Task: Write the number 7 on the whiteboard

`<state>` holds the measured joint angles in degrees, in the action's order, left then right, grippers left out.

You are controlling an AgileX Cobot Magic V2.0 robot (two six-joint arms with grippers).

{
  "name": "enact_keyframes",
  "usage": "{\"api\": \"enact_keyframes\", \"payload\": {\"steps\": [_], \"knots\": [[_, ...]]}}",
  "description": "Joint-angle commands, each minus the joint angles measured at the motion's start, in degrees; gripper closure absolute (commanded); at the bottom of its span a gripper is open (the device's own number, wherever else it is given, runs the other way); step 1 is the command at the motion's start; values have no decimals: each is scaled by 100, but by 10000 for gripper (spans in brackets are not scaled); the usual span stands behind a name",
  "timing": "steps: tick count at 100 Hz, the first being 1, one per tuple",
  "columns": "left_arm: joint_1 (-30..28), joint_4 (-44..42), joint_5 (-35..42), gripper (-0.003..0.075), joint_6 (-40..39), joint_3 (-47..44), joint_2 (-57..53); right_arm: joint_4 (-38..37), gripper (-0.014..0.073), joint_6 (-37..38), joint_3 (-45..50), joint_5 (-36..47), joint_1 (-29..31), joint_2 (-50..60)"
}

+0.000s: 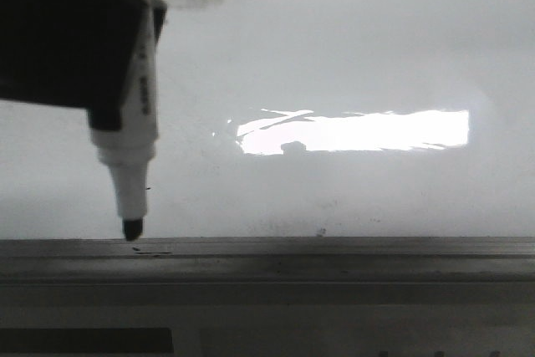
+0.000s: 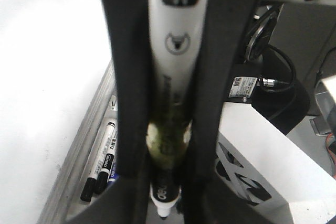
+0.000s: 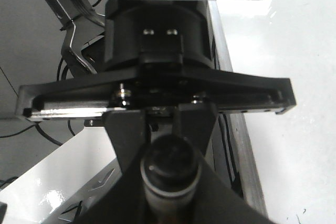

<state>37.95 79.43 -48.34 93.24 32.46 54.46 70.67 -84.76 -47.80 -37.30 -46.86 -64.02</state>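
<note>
Left gripper (image 2: 165,198) is closest to the lens, clenched on the marker (image 1: 134,165) at upper left of the front view, nib pointing down. The nib sits lower left, just above the grey ledge (image 1: 334,257); I can't tell if it touches. The whiteboard (image 1: 351,56) fills the frame above the ledge, and no number 7 is on it yet. That looks too low to start: lift toward the upper middle so the stem has room. Land lightly, keep pressure even, run the top stroke right, then straight down. The right gripper (image 3: 170,192) looks closed on a dark cylinder (image 3: 170,163); I can't tell what it is.
</note>
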Motion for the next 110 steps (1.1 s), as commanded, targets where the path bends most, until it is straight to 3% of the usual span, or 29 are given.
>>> {"api": "enact_keyframes", "payload": {"steps": [1, 10, 25, 32, 51, 68, 73, 83, 95, 110], "knots": [[34, 576, -160, 729, 89, 183, -64, 326, 657, 36, -178, 113, -2, 40], [25, 702, -142, 616, 89, 183, -91, 326, 657, 24, -178, 266, -2, 106], [25, 965, -5, 269, 65, 183, -327, 316, 655, -276, -139, 1040, -2, 411], [-11, 967, 252, 213, -223, 183, -591, 316, 655, -471, -39, 1521, -2, 628], [-201, 823, 1509, 325, -1037, -11, -1720, 316, 630, -925, 526, 2763, -280, 1353], [-255, 835, 2855, 446, -1557, -580, -2997, 26, 631, -1189, 1235, 5250, -1180, 2072], [-255, 842, 3070, 486, -1557, -788, -3334, -35, 638, -1189, 1367, 5646, -1384, 2163], [-255, 889, 3339, 576, -1557, -1097, -3877, -35, 638, -1189, 1437, 5747, -1641, 2170], [-255, 1063, 3535, 739, -1557, -1306, -4242, -35, 638, -1189, 1437, 5816, -1753, 1892], [-265, 1076, 3548, 741, -1557, -1344, -4299, -164, 638, -1189, 1412, 5842, -1753, 1407]]}}
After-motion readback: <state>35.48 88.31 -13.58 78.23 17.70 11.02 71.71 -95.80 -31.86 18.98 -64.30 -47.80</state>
